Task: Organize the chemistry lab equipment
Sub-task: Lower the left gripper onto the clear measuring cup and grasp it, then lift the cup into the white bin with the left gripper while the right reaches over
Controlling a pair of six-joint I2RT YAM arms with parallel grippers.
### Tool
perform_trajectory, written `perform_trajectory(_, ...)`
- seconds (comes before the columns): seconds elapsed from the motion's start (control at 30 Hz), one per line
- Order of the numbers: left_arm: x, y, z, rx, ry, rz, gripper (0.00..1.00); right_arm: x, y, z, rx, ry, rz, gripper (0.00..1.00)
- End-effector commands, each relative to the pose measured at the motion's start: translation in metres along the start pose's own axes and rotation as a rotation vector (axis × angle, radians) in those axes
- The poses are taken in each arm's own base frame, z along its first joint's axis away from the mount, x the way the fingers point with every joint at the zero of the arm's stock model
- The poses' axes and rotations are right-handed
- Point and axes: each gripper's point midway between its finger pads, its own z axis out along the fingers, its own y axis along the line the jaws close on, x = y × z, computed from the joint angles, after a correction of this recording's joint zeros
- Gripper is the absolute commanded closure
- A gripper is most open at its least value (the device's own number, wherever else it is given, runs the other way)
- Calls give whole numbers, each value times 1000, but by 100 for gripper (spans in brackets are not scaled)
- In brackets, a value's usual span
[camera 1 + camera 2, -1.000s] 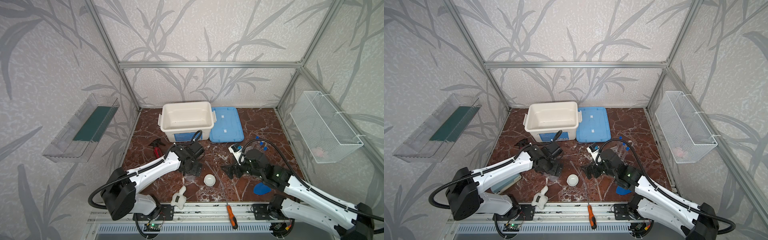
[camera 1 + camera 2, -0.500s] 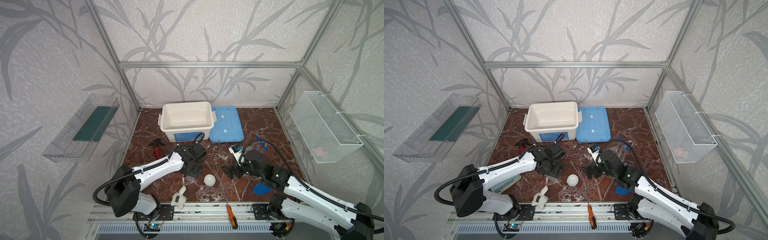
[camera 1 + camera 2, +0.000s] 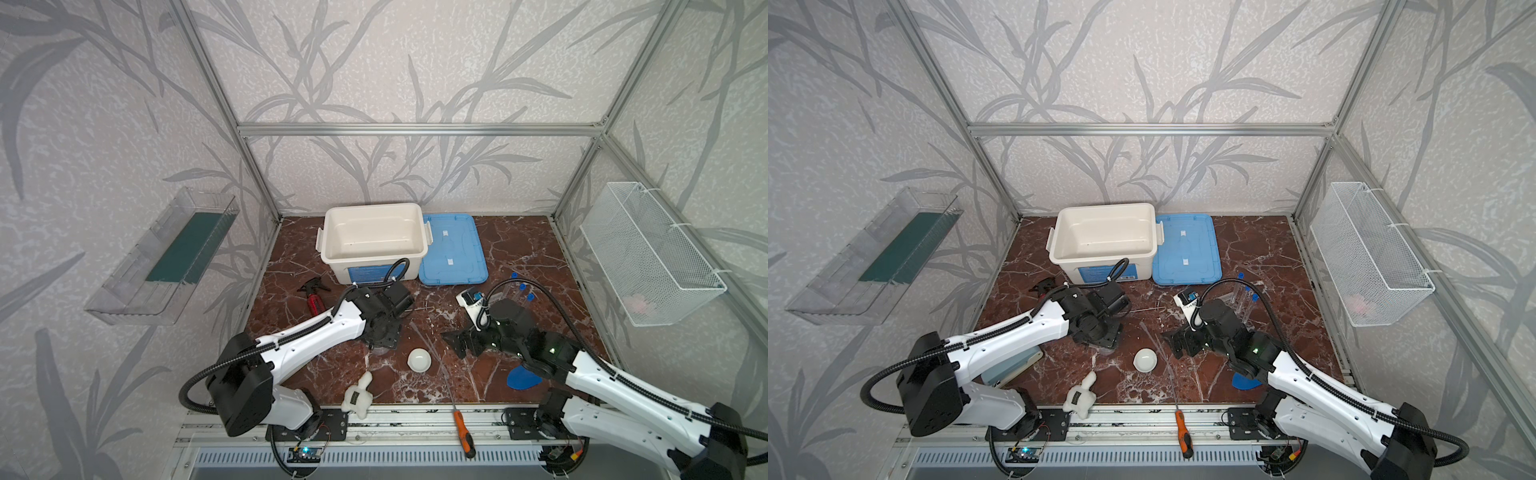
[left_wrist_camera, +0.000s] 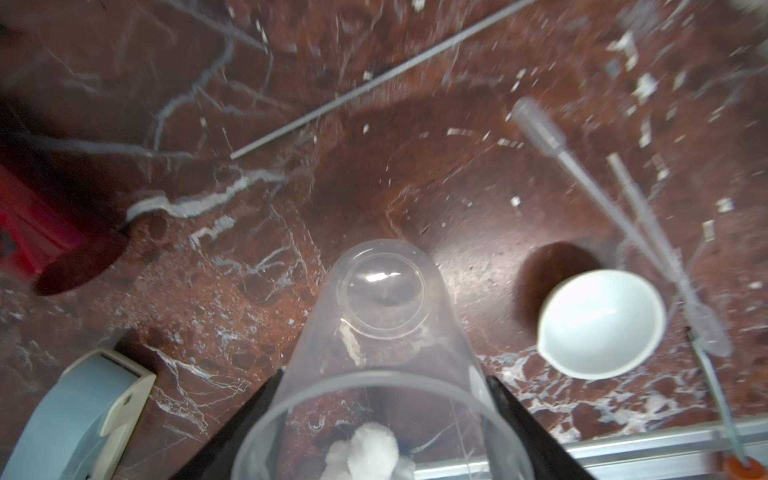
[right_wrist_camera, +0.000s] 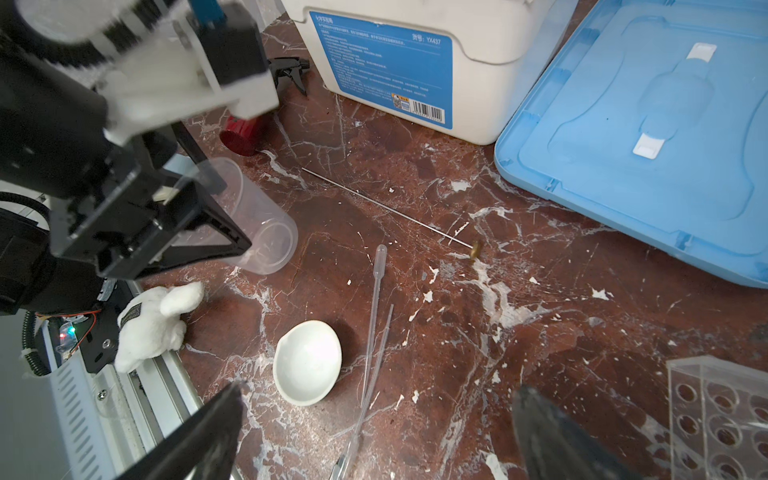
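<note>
Two hands: left hand (image 4: 382, 376) straddles the beaker (image 4: 382, 332); right hand (image 5: 378, 392) gapes wide, empty.
Left grip: fingers (image 4: 519, 415) lie against opposite walls near the rim, mouth toward the palm, probably for a steady lift; firm clamp I cannot tell.
Beaker: upright on the counter (image 3: 519, 249), near the dish (image 5: 307, 361).
Right hand: hovers above the dish and thin rods (image 5: 376, 299), likely poised for them.
Rack: tube rack (image 5: 723, 415) and test tubes (image 3: 523, 286) stand apart, untouched.
Change: left arm has shifted slightly; everything else matches.
</note>
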Motion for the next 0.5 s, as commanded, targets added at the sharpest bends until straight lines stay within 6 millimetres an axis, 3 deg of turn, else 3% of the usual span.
perform_trajectory(0.0,-25,9,-45,-18,-119,-9,26,-21,10,-4,-30,-57,-5,1)
perform_trajectory(0.23,-83,16,-94,18,-254,-29,30,-65,22,-2,-55,-127,-8,1)
perform_trajectory(0.47,-165,59,-153,26,-443,-142,34,-136,24,10,19,-198,-8,1)
